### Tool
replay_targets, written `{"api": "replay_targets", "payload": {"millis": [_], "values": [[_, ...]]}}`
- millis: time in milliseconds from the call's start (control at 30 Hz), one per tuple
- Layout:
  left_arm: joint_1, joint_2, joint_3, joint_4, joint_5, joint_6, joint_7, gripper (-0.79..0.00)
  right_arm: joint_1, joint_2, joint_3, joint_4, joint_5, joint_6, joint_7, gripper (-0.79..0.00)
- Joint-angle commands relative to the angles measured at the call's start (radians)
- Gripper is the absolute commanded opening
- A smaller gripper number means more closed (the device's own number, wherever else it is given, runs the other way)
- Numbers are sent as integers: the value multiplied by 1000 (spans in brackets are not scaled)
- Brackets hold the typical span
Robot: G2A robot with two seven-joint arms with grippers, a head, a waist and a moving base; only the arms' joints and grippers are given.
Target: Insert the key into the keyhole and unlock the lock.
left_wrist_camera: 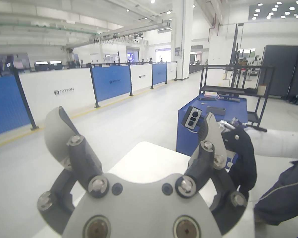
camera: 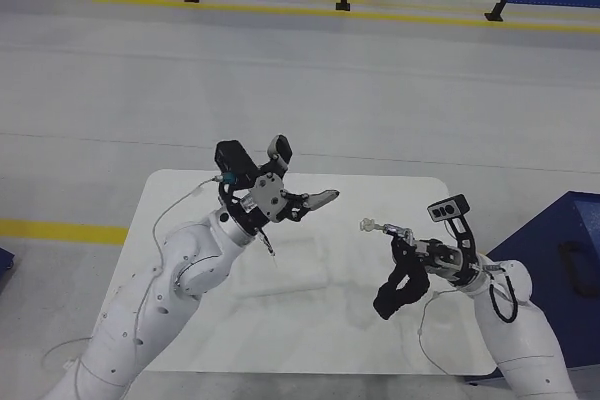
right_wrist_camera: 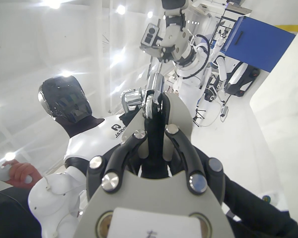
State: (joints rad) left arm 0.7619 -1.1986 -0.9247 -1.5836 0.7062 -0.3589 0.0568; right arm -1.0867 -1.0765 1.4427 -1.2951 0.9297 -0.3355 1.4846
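The lock is a small chrome piece held up in the air over the right side of the table, not lying on it. It sits at the tips of the right gripper, which is closed tightly on a black strap that runs between its fingers. The chrome parts stick out past the tips, toward the other arm. The key is already in the keyhole, its pale head sticking out of the lock. The left gripper is spread wide and carries nothing. It hangs above the middle of the table's far edge, well apart from the lock.

In my judgement the main danger is the grip itself. The fingers seem to press on soft strap more than on metal, so the lock can turn or swing when something pushes on it, and the key, already in the keyhole, would then move with it. Both pieces are also joined in the air, where no support corrects a small error of either arm. If the strap slips, the lock falls on the table. The left gripper needs a firm hold on the key, otherwise it may twist between the fingers during the turning.
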Motion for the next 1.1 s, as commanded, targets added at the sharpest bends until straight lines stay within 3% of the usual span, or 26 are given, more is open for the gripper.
{"api": "replay_targets", "payload": {"millis": [0, 133, 267, 567, 867, 933, 1000, 1067], "values": [[-7, -5, -40, -18, -836, 172, -334, 0, 2, 4, 15, -16, -23, 8, 8, -785], [-18, -11, -83, -10, -1210, 472, -528, 0, -2, 9, 36, -42, -37, 24, 24, -785], [-24, -24, -66, 0, -1403, 582, -642, 0, -8, 12, 43, -62, -55, 37, 37, -785], [-40, -52, 13, 30, -1432, 581, -663, -203, -20, 9, 17, -62, -83, 31, 31, -785], [-25, -60, 16, 23, -1469, 621, -715, -268, -6, 9, 26, -32, -79, 13, 13, -785], [-21, -63, 16, 26, -1501, 643, -739, -311, -4, 9, 25, -31, -82, 11, 11, -785], [-21, -64, 17, 30, -1510, 654, -754, -406, -2, 9, 23, -30, -83, 10, 9, -785], [-22, -66, 22, 34, -1508, 666, -768, -431, -1, 9, 22, -28, -83, 9, 9, -785]]}}
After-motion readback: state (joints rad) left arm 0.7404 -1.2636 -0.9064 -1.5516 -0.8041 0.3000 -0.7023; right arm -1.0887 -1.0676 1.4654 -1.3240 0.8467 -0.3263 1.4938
